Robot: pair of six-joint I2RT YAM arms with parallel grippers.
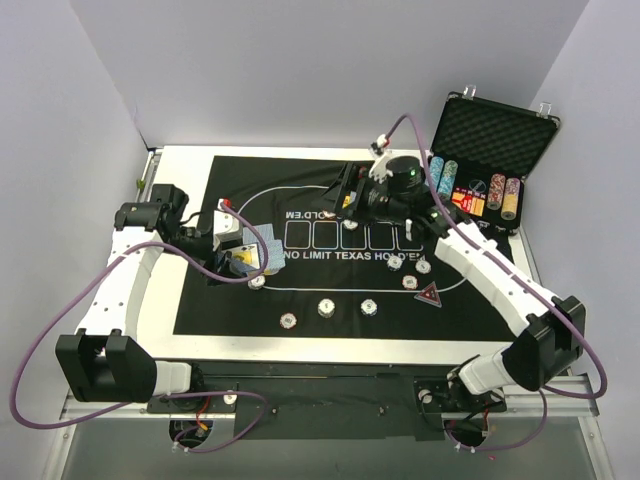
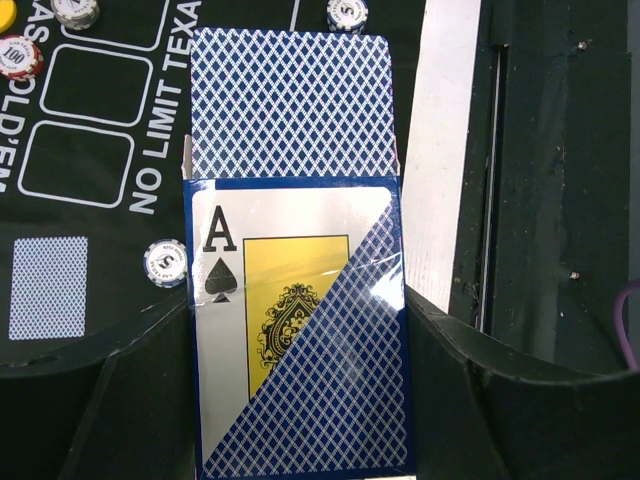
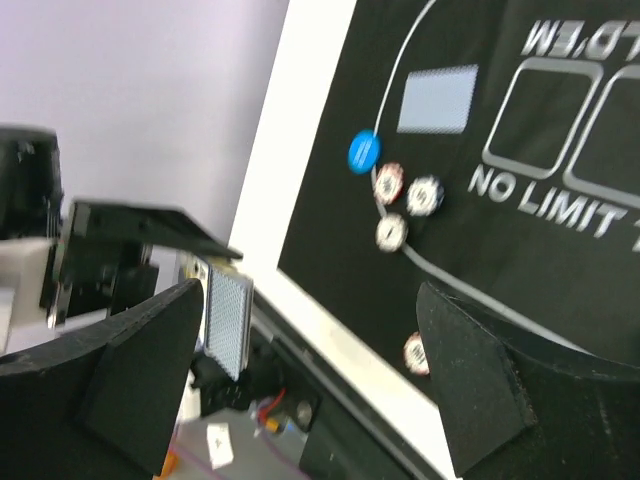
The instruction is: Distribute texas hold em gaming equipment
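Apparently the dealing is only partly done: several poker chips and the red triangle marker lie spread along the mat, but only 1 dealt card is clear. The left hand grips the card box, with cards sticking out; the right hand is open and empty. The right arm hides part of the far mat, and the number of cards inside the box I cannot tell.

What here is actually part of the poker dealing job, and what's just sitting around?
Part of the job: card box, face-down card, poker chips, blue disc, red triangle marker.
Also part of it, not just lying about: black mat, open case, tall chip columns.
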